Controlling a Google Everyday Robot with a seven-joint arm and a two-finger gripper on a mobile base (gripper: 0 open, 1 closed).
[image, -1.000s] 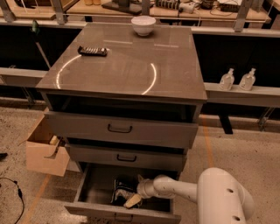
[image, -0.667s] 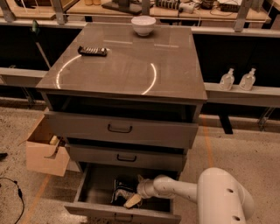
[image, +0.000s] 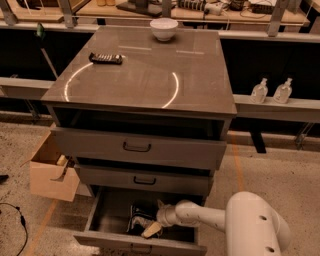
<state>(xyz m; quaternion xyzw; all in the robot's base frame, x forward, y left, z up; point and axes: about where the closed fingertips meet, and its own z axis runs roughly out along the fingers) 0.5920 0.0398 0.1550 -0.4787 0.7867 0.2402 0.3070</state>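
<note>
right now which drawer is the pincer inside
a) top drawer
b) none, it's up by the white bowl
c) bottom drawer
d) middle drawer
c: the pincer is down inside the pulled-out bottom drawer, next to a dark packet, while the white bowl stands far above it on the cabinet top.

No lettering can be read; the claw (image: 153, 223) is inside the bottom drawer (image: 107, 217)
</note>
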